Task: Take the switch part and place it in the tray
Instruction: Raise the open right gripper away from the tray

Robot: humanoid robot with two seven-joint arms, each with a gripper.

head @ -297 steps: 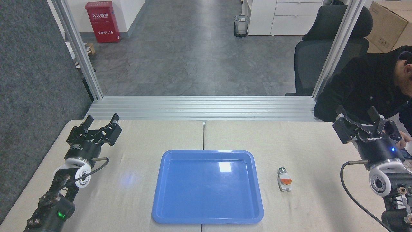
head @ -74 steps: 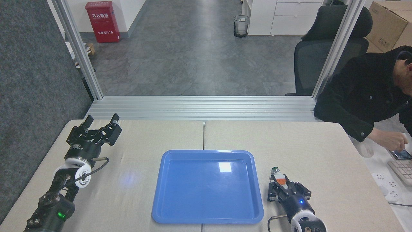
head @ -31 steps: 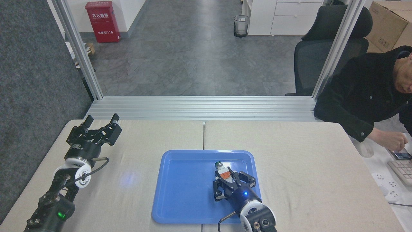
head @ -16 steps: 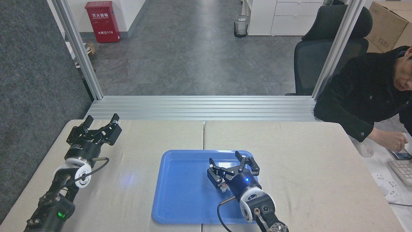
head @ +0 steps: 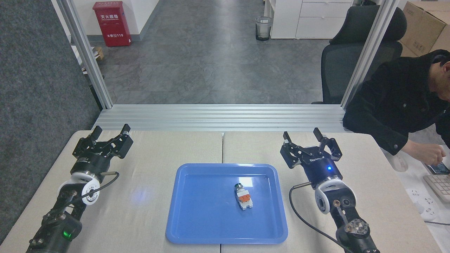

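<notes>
The switch part (head: 243, 196), a small white block with an orange middle and a dark round cap at its far end, lies inside the blue tray (head: 197, 228), right of the tray's middle. My right gripper (head: 302, 137) hovers open and empty above the table, beyond the tray's far right corner and well clear of the part. At the table's far left my left gripper (head: 110, 130) is open too, with nothing between its fingers.
A person in a black jacket (head: 397, 102) leans in at the right edge, hand on a phone (head: 437, 169) beside a keyboard (head: 439, 184). An aluminium rail (head: 221, 117) runs along the table's far edge. An office chair (head: 351, 52) stands behind it.
My right gripper let the switch part go in the tray, then lifted and drew back to the right and away. The part now lies free. The left arm stayed still.
</notes>
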